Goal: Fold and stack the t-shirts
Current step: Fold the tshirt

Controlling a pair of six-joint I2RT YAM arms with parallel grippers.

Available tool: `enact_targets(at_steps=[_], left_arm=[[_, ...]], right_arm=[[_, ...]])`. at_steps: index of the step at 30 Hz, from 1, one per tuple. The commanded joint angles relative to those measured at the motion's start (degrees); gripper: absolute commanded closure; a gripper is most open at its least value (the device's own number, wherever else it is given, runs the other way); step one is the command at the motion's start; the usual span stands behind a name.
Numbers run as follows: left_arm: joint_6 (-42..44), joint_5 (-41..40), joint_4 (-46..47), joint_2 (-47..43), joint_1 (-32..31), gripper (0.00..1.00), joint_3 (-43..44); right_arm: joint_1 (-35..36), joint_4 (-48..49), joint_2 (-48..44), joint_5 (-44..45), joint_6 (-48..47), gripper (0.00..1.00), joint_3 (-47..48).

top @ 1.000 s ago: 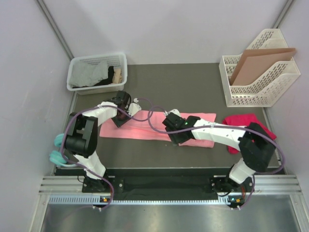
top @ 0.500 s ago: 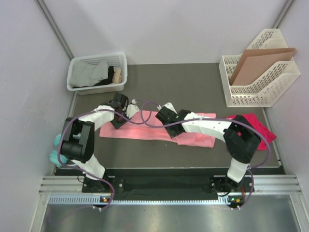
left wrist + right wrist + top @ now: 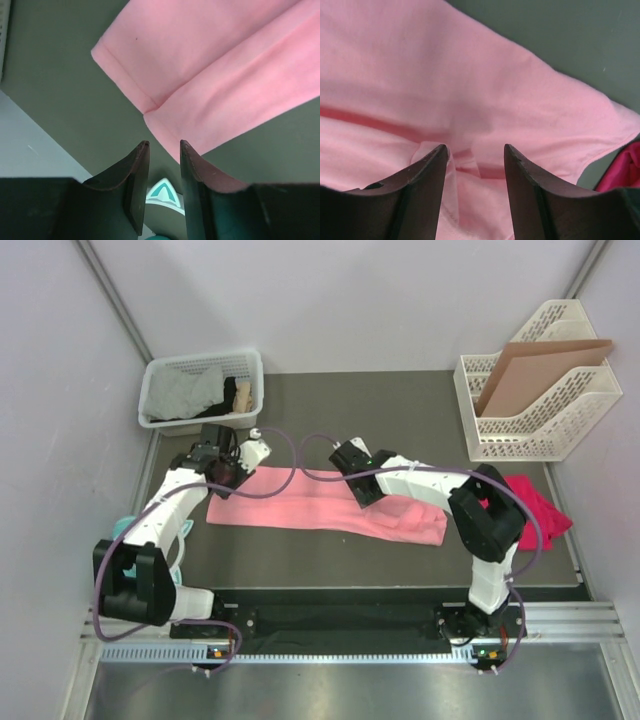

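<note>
The salmon-pink t-shirt (image 3: 300, 502) lies as a long folded band across the middle of the mat. My left gripper (image 3: 226, 473) hovers at its far-left corner, jaws slightly apart and empty; in the left wrist view (image 3: 162, 150) the pink t-shirt's hemmed corner (image 3: 200, 75) lies just ahead of the fingertips. My right gripper (image 3: 359, 487) is over the band's middle, open, with rumpled pink t-shirt cloth (image 3: 485, 90) under its spread jaws (image 3: 476, 150). The magenta-red t-shirt (image 3: 538, 502) lies bunched at the right, partly behind the right arm, and also shows as a sliver in the right wrist view (image 3: 626, 170).
A white basket (image 3: 160, 375) with grey and dark cloth stands at the back left. A white file rack (image 3: 470, 430) holding the brown cardboard sheet (image 3: 540, 375) stands at the back right. Teal objects (image 3: 120, 532) sit past the mat's left edge.
My left gripper has drawn back up and left off the shirt, its arm swinging outward. My right gripper has slid farther back over the band. The band's right part now looks narrower.
</note>
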Motion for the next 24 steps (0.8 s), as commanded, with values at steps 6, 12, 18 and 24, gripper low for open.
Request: enact_targets(at_steps=[6, 12, 18, 24], left_arm=[[-2.6, 8.4, -2.0, 2.0, -0.5, 0.63, 0.1], [-3.5, 7.1, 0.3, 8.0, -0.5, 0.64, -2.1], [-3.6, 7.5, 1.5, 7.9, -0.5, 0.64, -3.4], [-4.8, 8.4, 2.5, 10.2, -0.5, 0.63, -1.9]], right_arm=[[-4.6, 0.2, 9.2, -0.3, -3.8, 0.49, 16.1], [-7.2, -5.0, 11.4, 2.2, -5.4, 0.48, 26.9], [-4.5, -6.4, -4.5, 0.5, -5.0, 0.46, 16.0], [-0.8, -4.5, -16.0, 0.4, -2.6, 0.53, 0.5]])
